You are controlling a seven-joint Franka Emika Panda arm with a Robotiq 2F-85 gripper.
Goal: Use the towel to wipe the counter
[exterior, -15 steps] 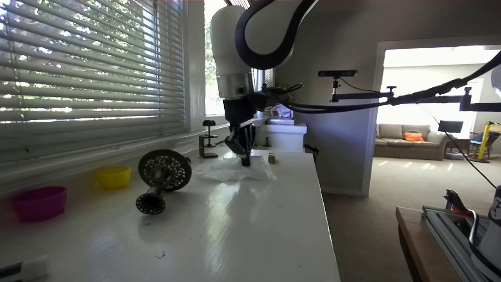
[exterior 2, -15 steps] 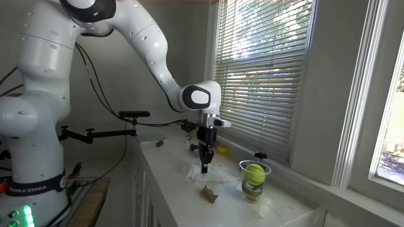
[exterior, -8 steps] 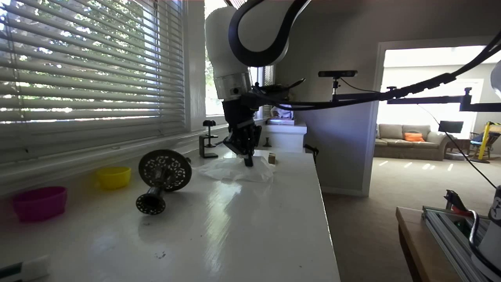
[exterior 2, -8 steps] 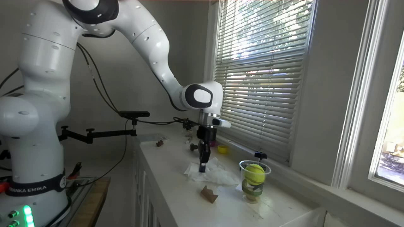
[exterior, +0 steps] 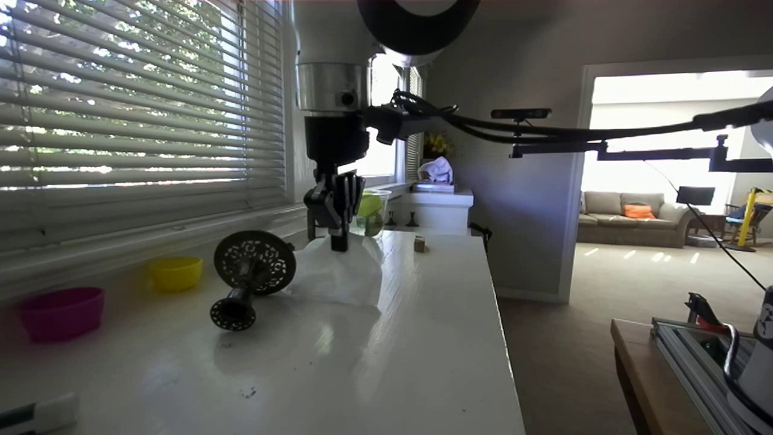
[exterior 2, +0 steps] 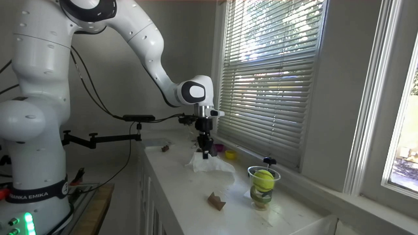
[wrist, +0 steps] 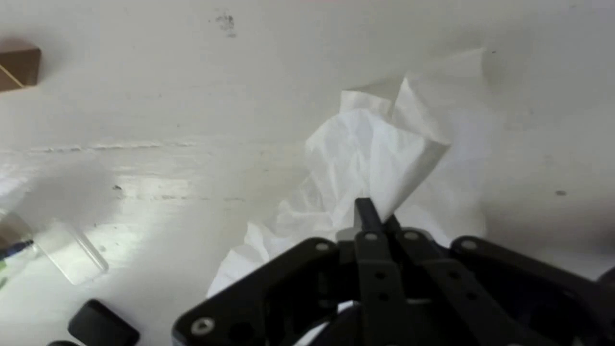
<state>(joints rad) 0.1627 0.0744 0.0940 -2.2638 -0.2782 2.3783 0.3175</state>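
A thin, crumpled white towel [exterior: 332,281] hangs from my gripper [exterior: 339,241] and spreads onto the white counter [exterior: 435,356]. In an exterior view, the towel [exterior 2: 212,164] fans out below the fingertips of the gripper [exterior 2: 205,155]. In the wrist view, the gripper [wrist: 377,218] is shut on a bunched fold of the towel [wrist: 355,149]. The fingertips are a little above the counter, with the towel's lower edges appearing to touch it. Part of the towel is hidden under the gripper.
A dark perforated metal stand [exterior: 253,266] lies close beside the towel. A yellow bowl [exterior: 175,273] and magenta bowl [exterior: 62,314] sit along the window side. A clear cup with a tennis ball [exterior 2: 263,181], a clamp [exterior 2: 269,161] and a brown piece [exterior 2: 216,200] are also on the counter.
My gripper has moved along the counter away from the clear cup, toward the metal stand, and risen slightly. The towel has come with it and now drapes from the fingers.
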